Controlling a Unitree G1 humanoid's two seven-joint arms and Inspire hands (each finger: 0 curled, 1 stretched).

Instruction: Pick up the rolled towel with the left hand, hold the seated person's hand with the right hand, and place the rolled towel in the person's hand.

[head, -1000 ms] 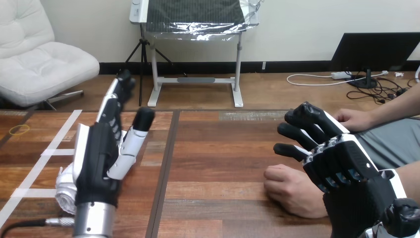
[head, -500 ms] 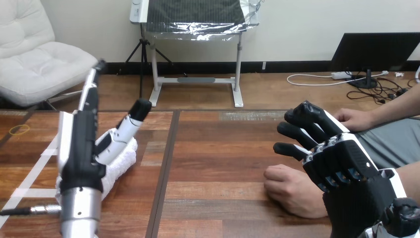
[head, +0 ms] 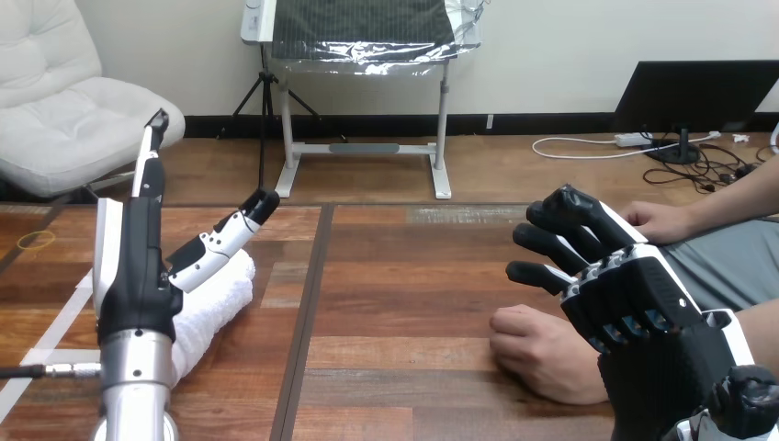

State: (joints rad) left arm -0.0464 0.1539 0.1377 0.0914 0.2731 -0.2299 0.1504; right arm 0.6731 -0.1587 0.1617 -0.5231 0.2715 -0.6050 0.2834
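A white rolled towel [head: 218, 296] lies on the wooden table [head: 404, 276] at the left. My left hand [head: 138, 266] stands edge-on just left of it, open, fingers straight and pointing away, thumb [head: 220, 243] stretched out over the towel. At the lower right my right hand [head: 634, 303] hovers open above the person's hand [head: 542, 354], which rests loosely closed on the table. I cannot tell whether the two touch. The person's other hand [head: 657, 222] lies at the table's right edge.
White tape strips [head: 69, 308] mark the table at the left, and a yellow rubber band [head: 35, 241] lies near the far left edge. A dark seam [head: 308, 303] runs down the table between towel and person.
My left hand has turned edge-on and shifted left, uncovering the towel; its thumb has lowered over the roll. My right hand and the person's hands have stayed put.
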